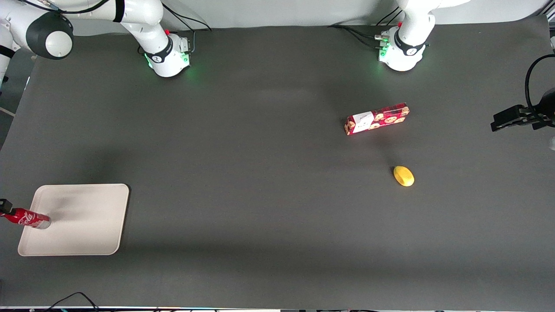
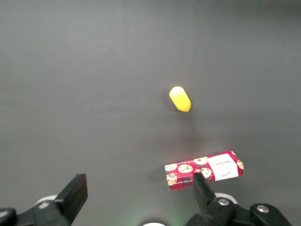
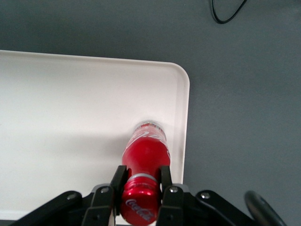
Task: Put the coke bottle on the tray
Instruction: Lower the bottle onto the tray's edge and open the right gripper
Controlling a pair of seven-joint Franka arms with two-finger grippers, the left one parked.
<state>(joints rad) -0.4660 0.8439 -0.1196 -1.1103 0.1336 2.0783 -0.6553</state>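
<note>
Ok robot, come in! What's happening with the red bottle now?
Pincer shut on coke bottle at its neck. Bottle upright over tray, near its rim. Snack box and yellow thing lie toward parked arm's end, nothing blocking.

Right arm reaches out over working arm's end of desk, toward corner nearer front camera. Gripper [image 3: 140,188] points down, only small dark part [image 1: 5,205] visible at edge of front view. Fingers [image 3: 118,182] clamped either side of coke bottle [image 3: 145,155] just under cap, pads touching neck. Bottle base meets tray [image 3: 70,117].
</note>
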